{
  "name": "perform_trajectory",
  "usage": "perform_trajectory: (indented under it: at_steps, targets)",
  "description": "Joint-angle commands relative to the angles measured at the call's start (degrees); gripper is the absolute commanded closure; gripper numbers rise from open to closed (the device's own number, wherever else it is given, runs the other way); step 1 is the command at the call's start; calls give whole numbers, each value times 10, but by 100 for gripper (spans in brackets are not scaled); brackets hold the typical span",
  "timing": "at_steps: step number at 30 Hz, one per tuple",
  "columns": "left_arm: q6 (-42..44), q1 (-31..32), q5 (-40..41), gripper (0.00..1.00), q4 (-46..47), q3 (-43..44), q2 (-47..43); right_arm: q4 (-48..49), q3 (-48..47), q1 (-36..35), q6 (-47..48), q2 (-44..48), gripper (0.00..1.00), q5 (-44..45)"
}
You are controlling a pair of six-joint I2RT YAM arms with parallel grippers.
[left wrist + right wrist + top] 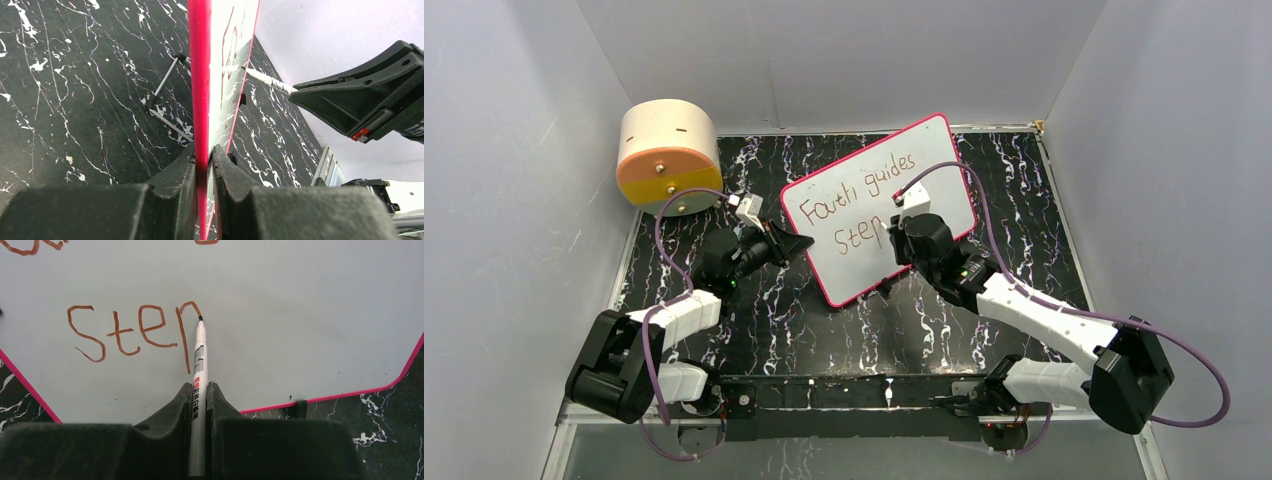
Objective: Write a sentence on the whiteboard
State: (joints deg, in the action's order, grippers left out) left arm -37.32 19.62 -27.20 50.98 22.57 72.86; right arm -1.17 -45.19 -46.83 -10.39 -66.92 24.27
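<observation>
The whiteboard [944, 160], white with a pink-red frame, stands tilted on its lower edge over the black marbled table. My left gripper [796, 241] is shut on its left edge; the pink frame [200, 90] runs up from between the jaws. On the whiteboard [300, 315] the sentence [852, 196] reads "Faith guides" above "Step" [135, 332]. My right gripper [199, 388] is shut on a white marker [198, 370], whose tip touches the board at the top of the unfinished "p". From the left wrist the marker [267, 81] meets the board face.
A round tan-and-orange drum [667, 155] lies at the back left. A thin metal stand [162, 102] props the board from behind. A small black clip [298, 407] sits on the board's lower edge. Grey walls enclose the table on three sides.
</observation>
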Motion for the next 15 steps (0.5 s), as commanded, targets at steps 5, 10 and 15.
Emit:
perform_trajectory:
  at_steps: [5,10,15]
  targets:
    - [15,4,5,100,-19,12,-5,-37,12,4,-16,22,100,-14]
    - [15,5,6,100,-19,12,-6,-40,12,4,-16,22,100,-48]
    - [15,4,4,100,-20,13,-6,-40,7,4,-18,21,100,-78]
